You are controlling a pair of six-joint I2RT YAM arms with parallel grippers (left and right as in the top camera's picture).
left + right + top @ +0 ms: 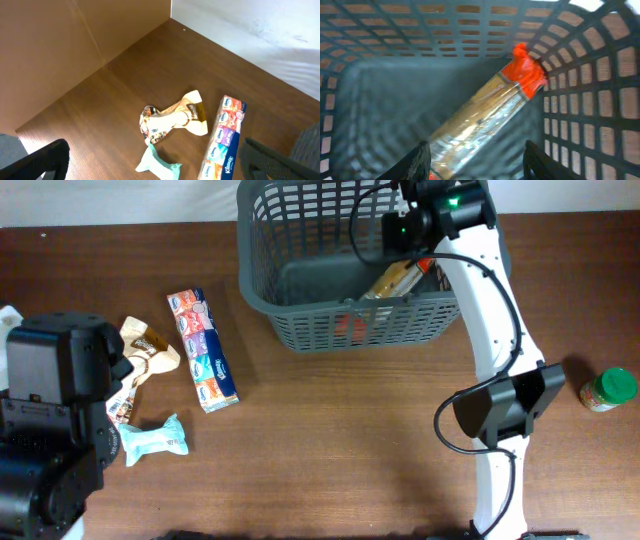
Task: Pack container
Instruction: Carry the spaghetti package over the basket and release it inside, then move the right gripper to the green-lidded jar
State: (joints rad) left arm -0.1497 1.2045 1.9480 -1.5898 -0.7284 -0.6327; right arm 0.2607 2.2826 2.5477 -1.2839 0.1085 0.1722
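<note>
Packet (485,114), red-ended: aslant in container (330,330), below my right jaws, standing wide, not gripping. Left jaws wide, empty. Advice: lift straight up, clear of lattice.

Container (320,330): far centre of surface (330,450).
In container: long packet (392,280), slanted, at right wall.
Left of container: tissue pack (203,350); further left, wrapper (148,352); nearer edge, pouch (155,440).
Far right: jar (608,390), well apart.
</note>
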